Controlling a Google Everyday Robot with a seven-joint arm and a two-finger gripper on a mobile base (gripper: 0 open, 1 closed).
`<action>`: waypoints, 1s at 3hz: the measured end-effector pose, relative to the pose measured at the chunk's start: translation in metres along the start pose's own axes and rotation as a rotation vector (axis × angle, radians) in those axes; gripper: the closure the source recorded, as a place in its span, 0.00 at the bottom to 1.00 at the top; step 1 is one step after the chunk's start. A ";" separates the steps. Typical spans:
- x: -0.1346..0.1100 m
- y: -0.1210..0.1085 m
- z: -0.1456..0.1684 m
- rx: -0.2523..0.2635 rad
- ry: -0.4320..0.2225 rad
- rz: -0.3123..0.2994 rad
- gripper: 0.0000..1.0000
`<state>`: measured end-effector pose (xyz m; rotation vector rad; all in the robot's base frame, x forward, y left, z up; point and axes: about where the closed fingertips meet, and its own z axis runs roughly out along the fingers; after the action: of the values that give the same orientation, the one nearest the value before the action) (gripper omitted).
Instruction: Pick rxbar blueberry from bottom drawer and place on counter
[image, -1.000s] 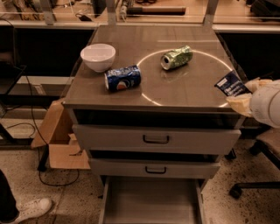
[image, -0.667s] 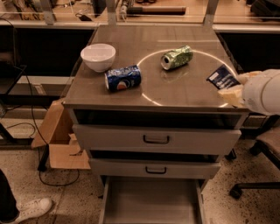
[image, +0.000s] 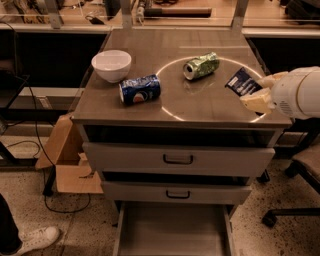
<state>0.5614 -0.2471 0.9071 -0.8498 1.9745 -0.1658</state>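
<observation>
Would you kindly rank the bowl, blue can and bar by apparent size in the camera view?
Bowl; blue can; bar, smallest, though partly hidden by the gripper holding it over the counter's right side.

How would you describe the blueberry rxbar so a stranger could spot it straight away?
Start at the grey counter atop the drawer cabinet and go to its right edge, where the claw reaches in. The rxbar blueberry is the small dark-blue wrapper with white lettering held in that claw. Unlike the blue Pepsi can and green can nearby, it is flat and rectangular.
</observation>
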 end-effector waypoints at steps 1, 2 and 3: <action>-0.011 0.012 0.006 -0.070 -0.026 -0.020 1.00; -0.017 0.031 0.014 -0.146 -0.045 -0.055 1.00; -0.017 0.049 0.022 -0.177 -0.050 -0.079 1.00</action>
<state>0.5601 -0.1946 0.8860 -1.0367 1.9302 -0.0151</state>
